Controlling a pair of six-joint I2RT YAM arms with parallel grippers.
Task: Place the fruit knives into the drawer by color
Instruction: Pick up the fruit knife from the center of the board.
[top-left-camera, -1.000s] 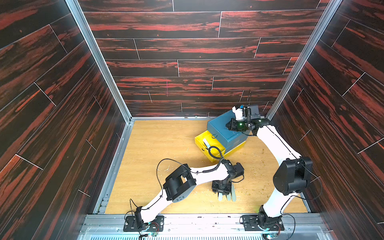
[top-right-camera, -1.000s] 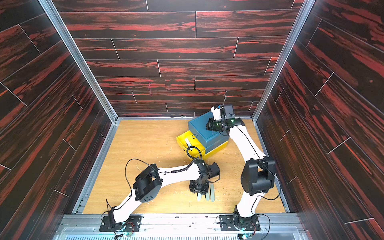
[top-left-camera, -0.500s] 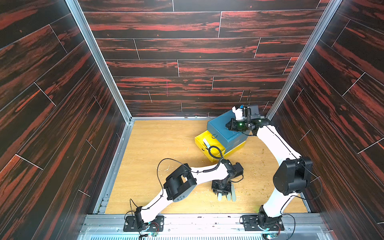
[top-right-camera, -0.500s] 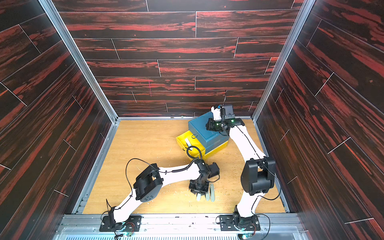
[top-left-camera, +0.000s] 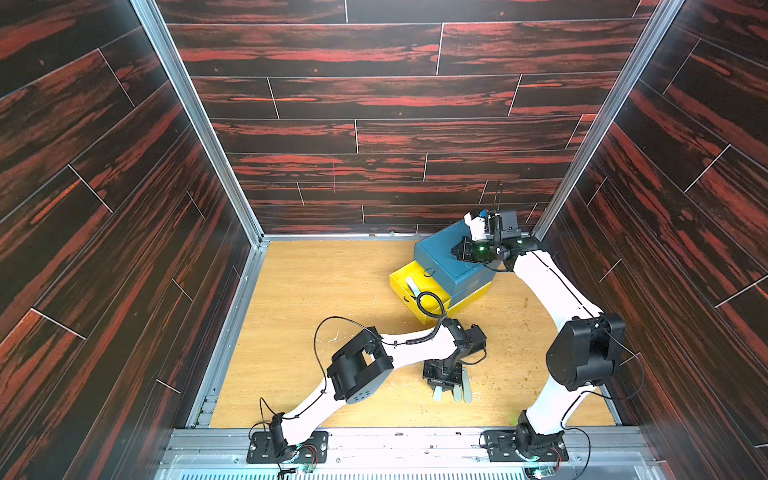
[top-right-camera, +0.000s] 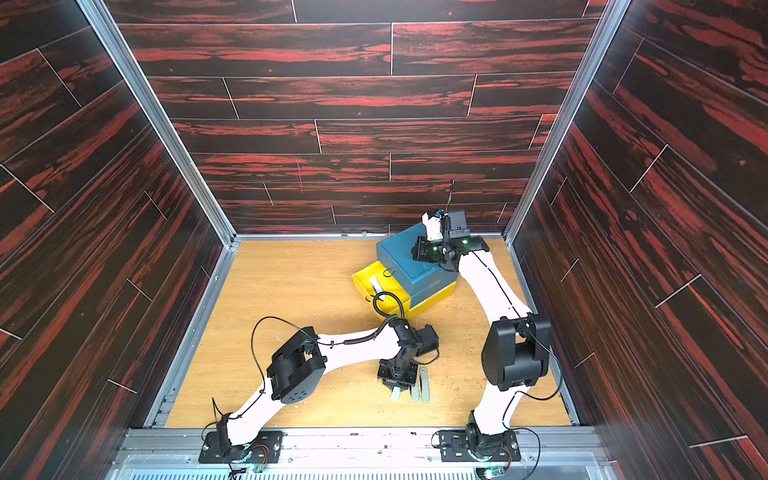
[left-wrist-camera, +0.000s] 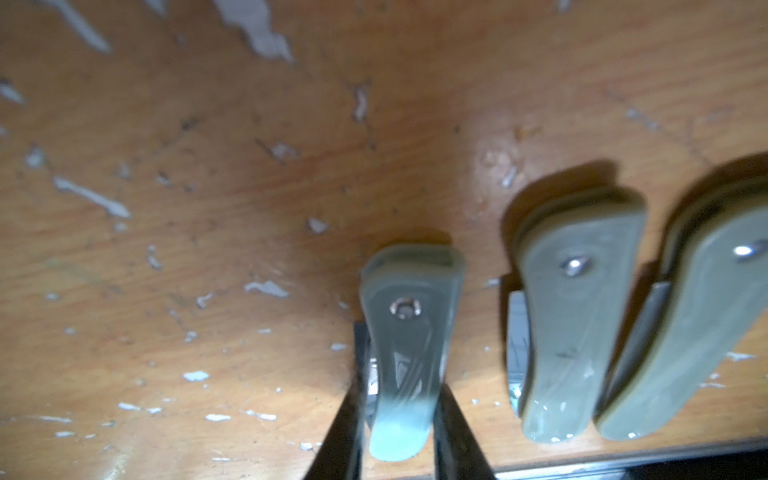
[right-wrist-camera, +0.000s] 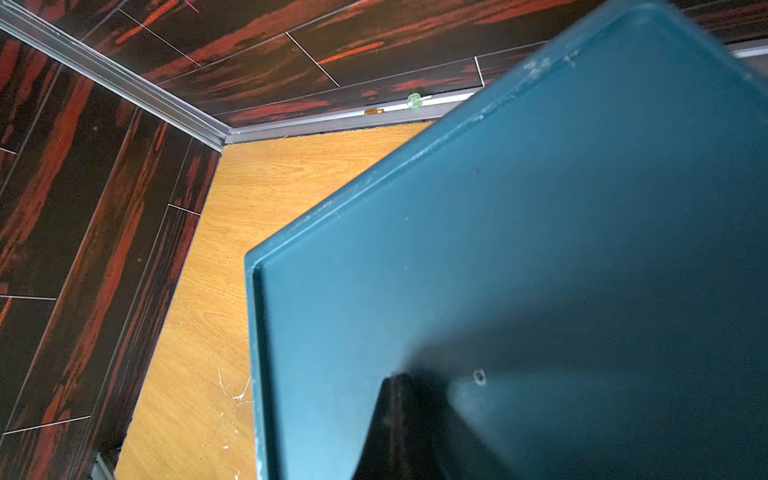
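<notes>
Three fruit knives lie side by side near the table's front. The pale one (left-wrist-camera: 409, 353) sits between the fingers of my left gripper (left-wrist-camera: 399, 399), which press its sides while it rests on the wood. Beside it lie two grey-green knives (left-wrist-camera: 577, 324) (left-wrist-camera: 698, 332). In both top views the left gripper (top-left-camera: 442, 384) (top-right-camera: 397, 380) points down over them. The yellow drawer (top-left-camera: 401, 276) stands pulled out, with a whitish knife (top-left-camera: 411, 286) inside. My right gripper (top-left-camera: 459, 251) (right-wrist-camera: 397, 380) is shut and rests on the teal cabinet top (right-wrist-camera: 540, 249).
The teal cabinet (top-left-camera: 449, 262) sits at the back right, angled toward the corner. The left arm's black cable (top-left-camera: 428, 301) loops over the drawer's front. Pale flecks (left-wrist-camera: 91, 195) litter the wooden table (top-left-camera: 324, 291). Dark walls close in on three sides.
The left gripper's fingers have narrowed onto the pale knife. Both arms otherwise stay where they were.
</notes>
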